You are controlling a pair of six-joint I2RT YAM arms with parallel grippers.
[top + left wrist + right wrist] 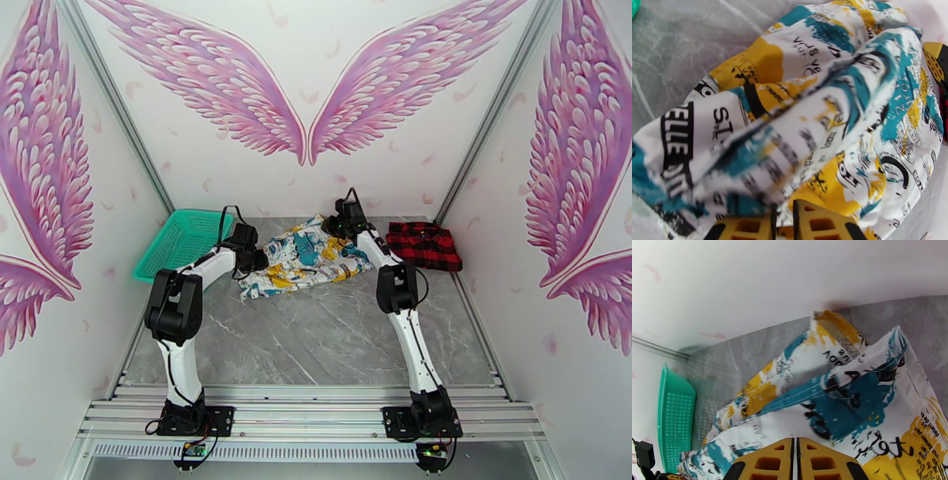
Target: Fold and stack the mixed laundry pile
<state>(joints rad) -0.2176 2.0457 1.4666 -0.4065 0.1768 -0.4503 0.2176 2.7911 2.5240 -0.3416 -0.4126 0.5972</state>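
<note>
White printed garment (304, 256) lay far-centre on the table (332, 331), right of the teal basket (178, 241), its left edge pinched in the narrowed left gripper (784, 213), its right edge in the right gripper (794, 439), with the plaid garment (424, 245) beyond, and a clean fold seemingly needed both ends lifted level and taut.

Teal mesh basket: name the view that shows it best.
Top external: the whole teal mesh basket shows at the table's far-left corner. Right wrist catches one long side; left wrist just a green sliver at top left.
</note>
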